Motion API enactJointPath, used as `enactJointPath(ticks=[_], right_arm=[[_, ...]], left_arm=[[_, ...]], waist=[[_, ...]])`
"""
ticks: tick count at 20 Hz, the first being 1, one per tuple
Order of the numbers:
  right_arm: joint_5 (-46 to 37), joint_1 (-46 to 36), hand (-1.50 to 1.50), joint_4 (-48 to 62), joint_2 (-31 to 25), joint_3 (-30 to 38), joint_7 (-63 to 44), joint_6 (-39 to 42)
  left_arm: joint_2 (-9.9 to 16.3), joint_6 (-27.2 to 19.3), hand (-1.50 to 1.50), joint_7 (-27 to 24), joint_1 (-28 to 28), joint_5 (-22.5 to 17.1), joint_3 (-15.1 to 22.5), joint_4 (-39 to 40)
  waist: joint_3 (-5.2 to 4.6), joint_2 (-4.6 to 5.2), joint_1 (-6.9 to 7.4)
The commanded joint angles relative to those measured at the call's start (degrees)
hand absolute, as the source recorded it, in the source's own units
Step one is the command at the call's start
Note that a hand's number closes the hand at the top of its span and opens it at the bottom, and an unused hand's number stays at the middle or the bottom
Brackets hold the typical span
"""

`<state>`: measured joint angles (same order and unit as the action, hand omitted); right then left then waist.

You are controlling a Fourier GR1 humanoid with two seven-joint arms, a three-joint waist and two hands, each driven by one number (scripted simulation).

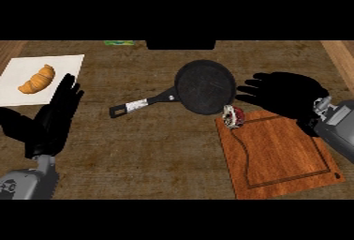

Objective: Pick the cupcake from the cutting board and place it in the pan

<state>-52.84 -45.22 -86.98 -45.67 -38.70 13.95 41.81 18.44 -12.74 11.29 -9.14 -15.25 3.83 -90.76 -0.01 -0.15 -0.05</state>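
Fingers of the right hand point(287, 93) are spread and only slightly bent, closed on nothing, their tips reaching toward the right rim of the pan point(204, 86) without clearly touching it. That hand hangs above the upper right corner of the cutting board point(280, 154), with its grey forearm running off the right edge of the view. Below and left of those fingertips, the cupcake point(233, 116) lies tipped on its side at the board's upper left corner (pale wrapper to the left, dark red top to the right), just beside the pan's lower rim and apart from the hand. Whether the cupcake touches the pan cannot be told. The pan is black, round and bare inside, and its handle points down and left across the wooden counter point(152, 154). Fingers of the left hand point(55, 117) are straight and held together, pointing up the view, holding nothing; this hand rests open near the left edge, its fingertips overlapping the right border of a white sheet point(21, 91). On that sheet lies a croissant point(37, 79), apart from the hand.
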Motion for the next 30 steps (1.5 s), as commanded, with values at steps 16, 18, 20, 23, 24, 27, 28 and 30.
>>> enactJointPath(ticks=[16,18,20,23,24,27,28,30], right_arm=[[-18.8,8.0,-1.50,1.0,14.6,3.3,-5.0,1.4],[-19.7,8.5,-1.50,7.3,15.0,4.2,-2.7,-2.7],[-20.7,7.6,-1.50,7.8,15.4,4.9,0.0,-2.5],[-23.8,7.0,-1.50,9.3,17.8,4.4,0.3,-0.6],[-25.2,8.8,-1.50,12.9,17.7,4.1,0.1,-5.8],[-26.9,9.7,-1.50,11.7,17.2,5.3,1.9,-4.6],[-27.2,8.4,-1.50,16.3,17.7,6.1,4.2,-8.1],[-27.3,7.1,-1.50,14.5,17.4,8.1,6.3,-4.8]], left_arm=[[-3.0,2.7,0.00,0.6,-1.1,3.5,-3.3,1.8],[-3.3,3.1,0.00,0.4,2.9,3.6,-2.4,-3.0],[-0.8,5.8,0.00,2.6,-1.8,1.3,-6.2,0.4],[-3.0,4.6,0.00,2.5,-1.5,2.9,-5.2,-0.3],[-3.5,3.7,0.00,3.6,-2.6,4.0,-4.3,0.5],[-4.0,3.4,0.00,5.1,1.2,5.2,-3.3,-5.2],[-5.4,2.7,0.00,1.5,1.2,6.7,-3.3,-1.4],[-4.6,5.5,0.00,0.0,1.0,5.1,-5.4,0.3]], waist=[[0.00,0.17,0.28],[0.02,0.19,0.71],[0.01,0.22,0.47],[0.01,0.15,0.36],[0.02,0.22,0.36],[0.02,0.10,0.39],[0.01,0.20,0.46],[0.00,0.18,0.35]])
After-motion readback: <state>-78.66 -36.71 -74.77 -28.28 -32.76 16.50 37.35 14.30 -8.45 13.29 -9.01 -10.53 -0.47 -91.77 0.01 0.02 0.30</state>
